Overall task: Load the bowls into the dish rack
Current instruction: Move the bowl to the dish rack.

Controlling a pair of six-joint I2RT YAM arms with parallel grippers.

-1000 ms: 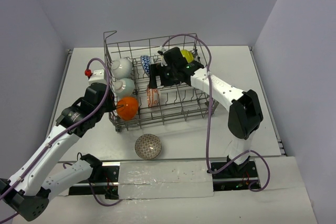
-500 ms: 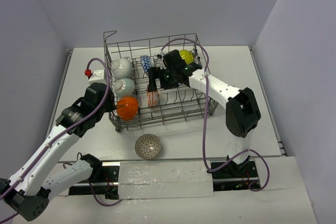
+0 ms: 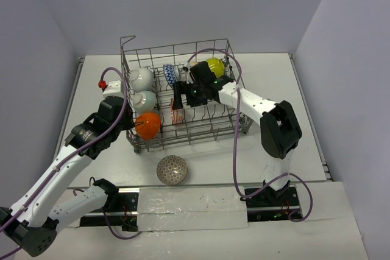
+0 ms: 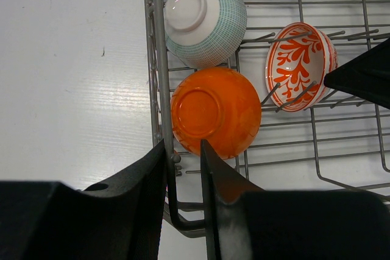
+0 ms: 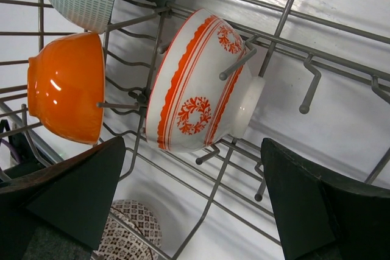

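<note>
Sitting between wide right fingers [image 5: 73,196], red-white bowl [image 5: 198,83]

Robotics lab cell: bare grey walls [image 3: 36,16], white bench [image 3: 292,89], left arm [image 3: 61,168] and right arm [image 3: 256,105] bolted on, loose purple cabling [image 3: 235,150].

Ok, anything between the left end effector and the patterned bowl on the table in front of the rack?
Only the dish rack itself: its near-left corner wire runs between the fingers of the left end effector. Beyond that, the table between it and the patterned bowl shows nothing in the way.
</note>
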